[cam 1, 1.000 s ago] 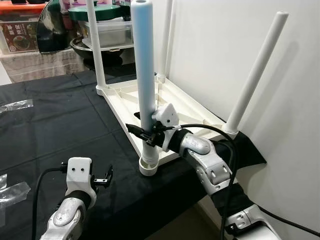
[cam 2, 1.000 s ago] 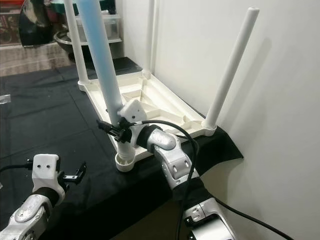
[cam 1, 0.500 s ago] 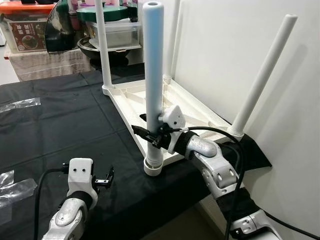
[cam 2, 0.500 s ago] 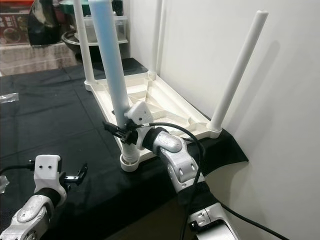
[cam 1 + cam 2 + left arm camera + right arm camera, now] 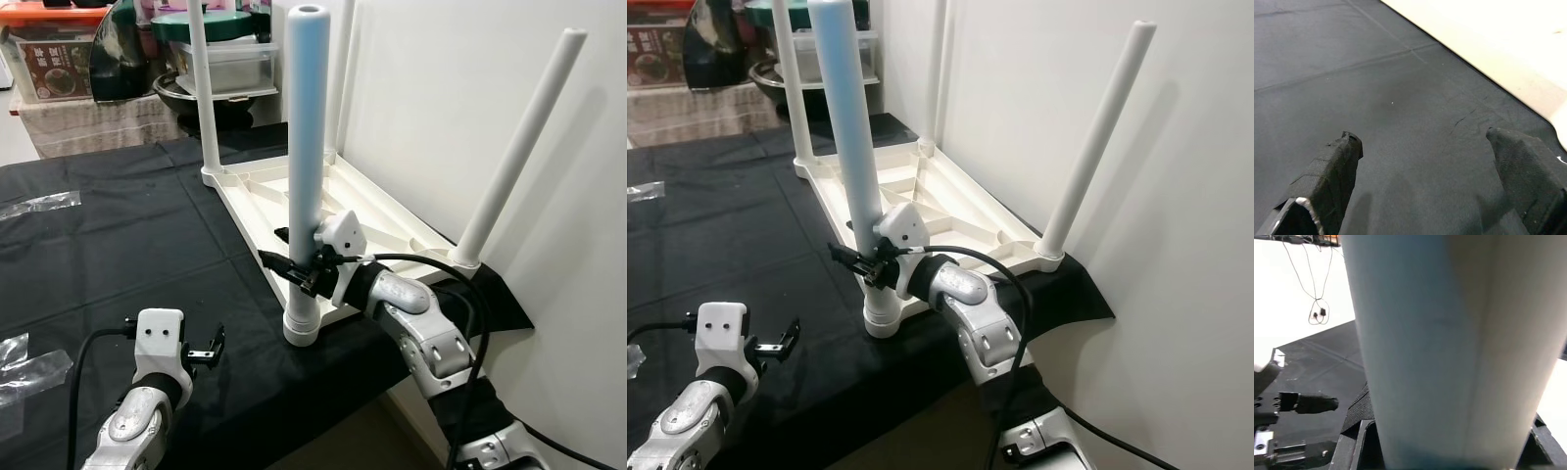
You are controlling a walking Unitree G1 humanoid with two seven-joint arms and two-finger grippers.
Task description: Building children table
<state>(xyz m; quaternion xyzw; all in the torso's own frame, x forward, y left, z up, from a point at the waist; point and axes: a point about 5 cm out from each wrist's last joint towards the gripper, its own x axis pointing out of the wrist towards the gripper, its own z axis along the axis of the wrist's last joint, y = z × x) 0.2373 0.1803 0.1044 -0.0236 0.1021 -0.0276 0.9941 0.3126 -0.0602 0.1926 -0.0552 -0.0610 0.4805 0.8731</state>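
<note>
Tabletop (image 5: 118, 225) under black cloth, against white wall. Upturned white children's table (image 5: 323, 211) lies on it, legs pointing up. Right claw (image 5: 294, 269) clamped around near corner leg (image 5: 304, 147) low down, just above socket; leg upright. Left claw (image 5: 206, 348) parted wide, holding nothing, just above cloth near front edge, apart from table frame.

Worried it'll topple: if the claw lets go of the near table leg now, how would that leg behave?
The leg looks like a stiff, hollow plastic tube, so probably light. It stands upright with its foot in the corner socket, held low by the right claw. Tall and narrow, it might lean or tip if not fully seated. Loose, its round shape would likely roll.
</note>
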